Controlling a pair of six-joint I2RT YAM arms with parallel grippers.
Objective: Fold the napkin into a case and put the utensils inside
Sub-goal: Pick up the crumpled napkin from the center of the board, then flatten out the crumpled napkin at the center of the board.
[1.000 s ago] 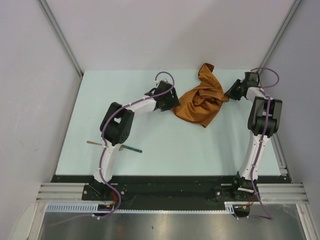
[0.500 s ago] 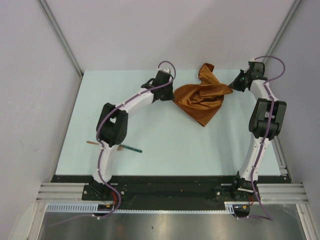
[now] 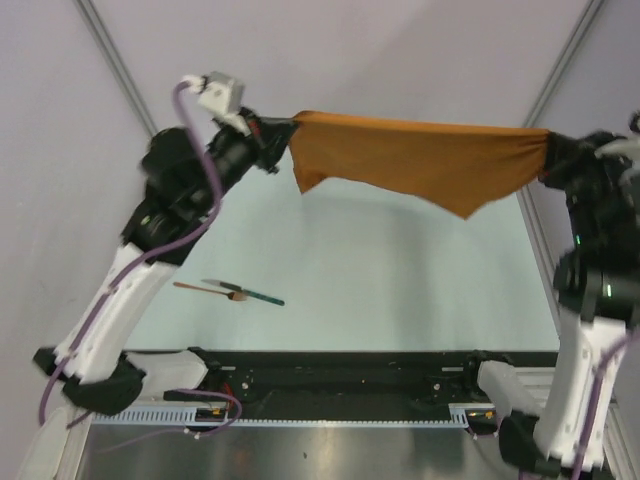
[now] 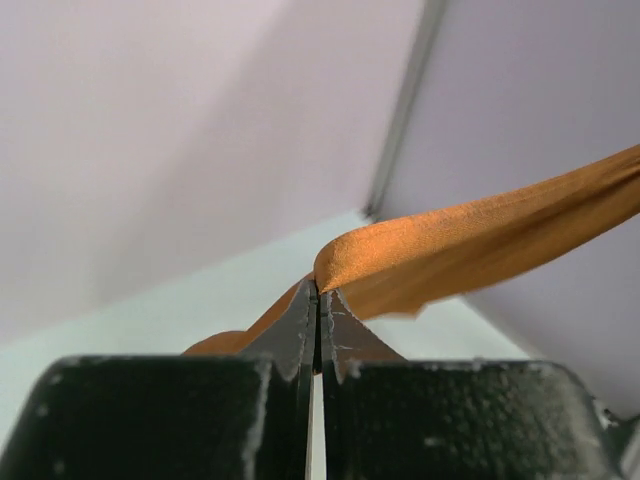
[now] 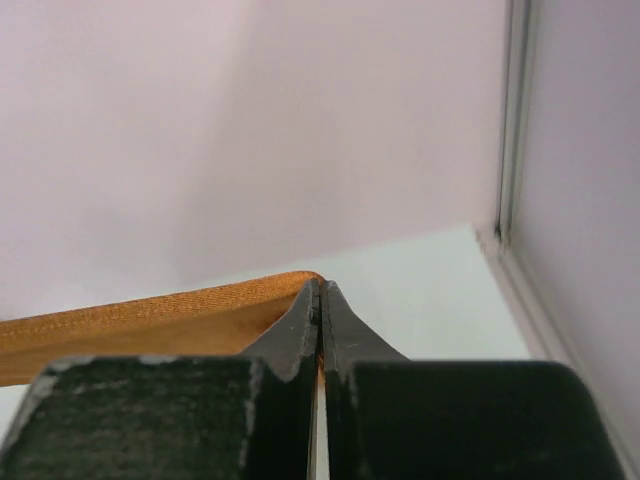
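Both pinched corners of the napkin [image 3: 420, 160] vanish between closed fingers; the right arm runs off the frame's edge, the left arm is blurred. The left end effector [image 3: 288, 131] and right end effector [image 3: 550, 150] each clench a top corner, holding the rust-orange cloth stretched high above the pale surface [image 3: 400, 290], well apart from the small crossed utensils [image 3: 232, 291] near its front left. Open air separates cloth and surface. The cloth hangs as a taut band, its lower edge dropping to a point toward the right
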